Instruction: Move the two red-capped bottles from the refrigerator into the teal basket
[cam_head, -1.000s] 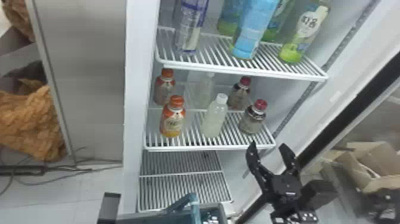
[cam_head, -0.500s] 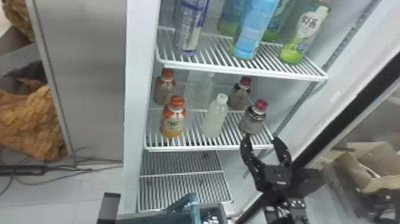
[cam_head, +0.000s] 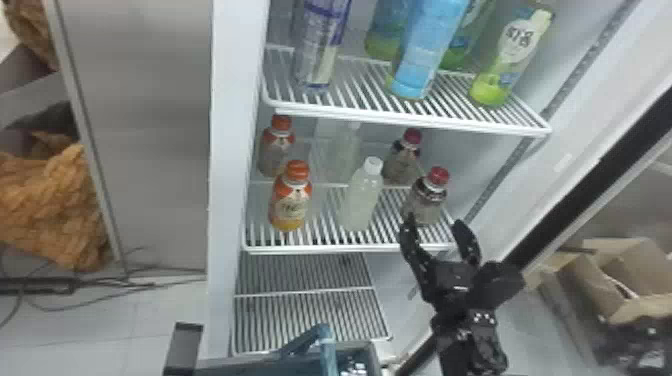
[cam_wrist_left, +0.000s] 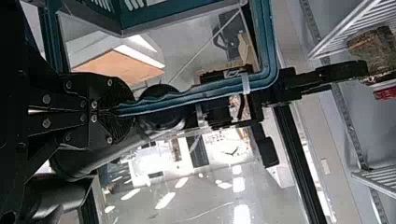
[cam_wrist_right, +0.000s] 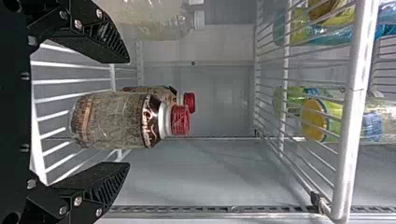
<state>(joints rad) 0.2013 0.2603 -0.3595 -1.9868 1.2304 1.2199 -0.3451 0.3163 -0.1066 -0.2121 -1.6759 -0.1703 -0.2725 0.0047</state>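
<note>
**Closing in on the front red cap**

Draws nearer to the middle shelf (cam_head: 300, 248) with the right gripper (cam_head: 434, 223), shifting across from the door side toward the front red-capped bottle (cam_head: 430, 200). Keeps the fingers spread wide, lined up on either side of the bottle in the right wrist view; cannot tell about contact. Leaves both targets upright where seen before, with the rear red-capped bottle (cam_head: 401, 162) behind the front one. Probably calls for a little more reach, then a squeeze, minding the white-capped bottle (cam_head: 360, 202) alongside. Holds the teal basket (cam_wrist_left: 163, 17) by its handle (cam_wrist_left: 187, 97) in the left gripper (cam_wrist_left: 123, 110), pinched narrow. Looks early: still needs both bottles moved.
</note>
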